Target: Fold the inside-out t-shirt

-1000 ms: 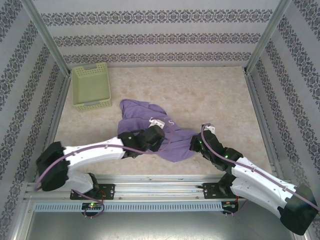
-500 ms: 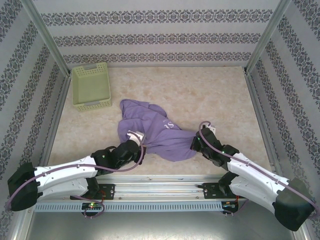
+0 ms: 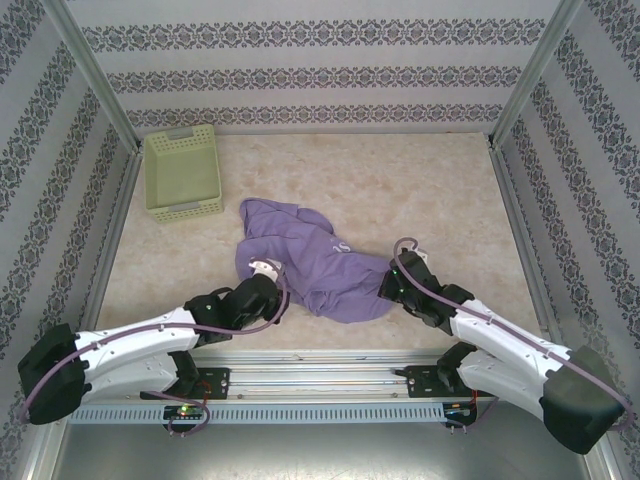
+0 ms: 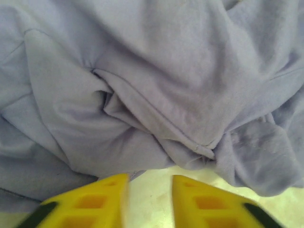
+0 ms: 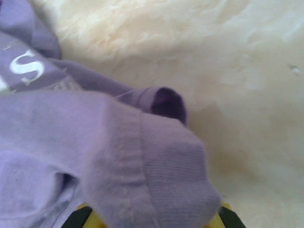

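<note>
The lavender inside-out t-shirt [image 3: 310,255] lies crumpled in the middle of the table, with white lettering [image 3: 340,247] showing on top. At the shirt's near-left edge my left gripper [image 3: 265,268] is open. In the left wrist view its yellow fingers [image 4: 99,199] stand apart over bare table, just short of the bunched t-shirt folds [image 4: 156,80]. My right gripper [image 3: 395,275] is at the shirt's right edge, shut on the t-shirt. In the right wrist view a ribbed hem [image 5: 180,166] drapes over the jaws and hides them.
A pale green basket [image 3: 183,172] stands at the back left. Patterned walls and metal posts [image 3: 95,75] enclose the table. Bare cream tabletop [image 3: 430,180] stretches behind and to the right of the shirt.
My left arm drew back from over the shirt toward the near left, and its gripper opened and let go of the cloth. The right gripper stayed about where it was with its fold.
</note>
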Available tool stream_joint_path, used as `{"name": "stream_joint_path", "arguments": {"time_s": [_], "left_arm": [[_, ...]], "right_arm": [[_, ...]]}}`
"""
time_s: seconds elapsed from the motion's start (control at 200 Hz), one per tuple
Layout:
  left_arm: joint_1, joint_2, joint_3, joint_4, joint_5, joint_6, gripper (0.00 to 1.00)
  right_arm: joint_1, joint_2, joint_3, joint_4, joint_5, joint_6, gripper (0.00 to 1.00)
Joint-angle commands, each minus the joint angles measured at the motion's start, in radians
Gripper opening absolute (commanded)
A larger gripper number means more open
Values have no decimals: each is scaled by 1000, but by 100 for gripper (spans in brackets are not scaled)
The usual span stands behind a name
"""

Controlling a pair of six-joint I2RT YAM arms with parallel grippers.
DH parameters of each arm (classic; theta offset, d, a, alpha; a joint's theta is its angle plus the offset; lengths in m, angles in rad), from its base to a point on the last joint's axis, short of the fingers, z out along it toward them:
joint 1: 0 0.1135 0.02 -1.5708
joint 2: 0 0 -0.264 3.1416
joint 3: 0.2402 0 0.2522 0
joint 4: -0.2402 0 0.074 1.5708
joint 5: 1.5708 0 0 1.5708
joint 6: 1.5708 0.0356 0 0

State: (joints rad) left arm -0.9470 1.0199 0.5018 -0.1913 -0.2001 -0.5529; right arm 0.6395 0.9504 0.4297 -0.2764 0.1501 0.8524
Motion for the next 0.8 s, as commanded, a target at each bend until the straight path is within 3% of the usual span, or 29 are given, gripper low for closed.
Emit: {"name": "stream_joint_path", "arguments": {"time_s": [0.0, 0.235, 0.5, 0.684, 0.794], "left_arm": [[11, -10, 97, -83, 49, 73, 43], [-61, 169, 279, -173, 104, 103, 53], [-136, 477, 461, -267, 37, 61, 53], [-136, 578, 515, -313, -69, 15, 43], [-136, 608, 529, -321, -76, 22, 25]], "right_arm": [[59, -26, 51, 22, 46, -66, 0], [119, -55, 52, 60, 76, -97, 0], [147, -119, 36, 72, 93, -119, 0], [148, -140, 22, 59, 102, -121, 0], [150, -141, 14, 56, 110, -116, 0]]}}
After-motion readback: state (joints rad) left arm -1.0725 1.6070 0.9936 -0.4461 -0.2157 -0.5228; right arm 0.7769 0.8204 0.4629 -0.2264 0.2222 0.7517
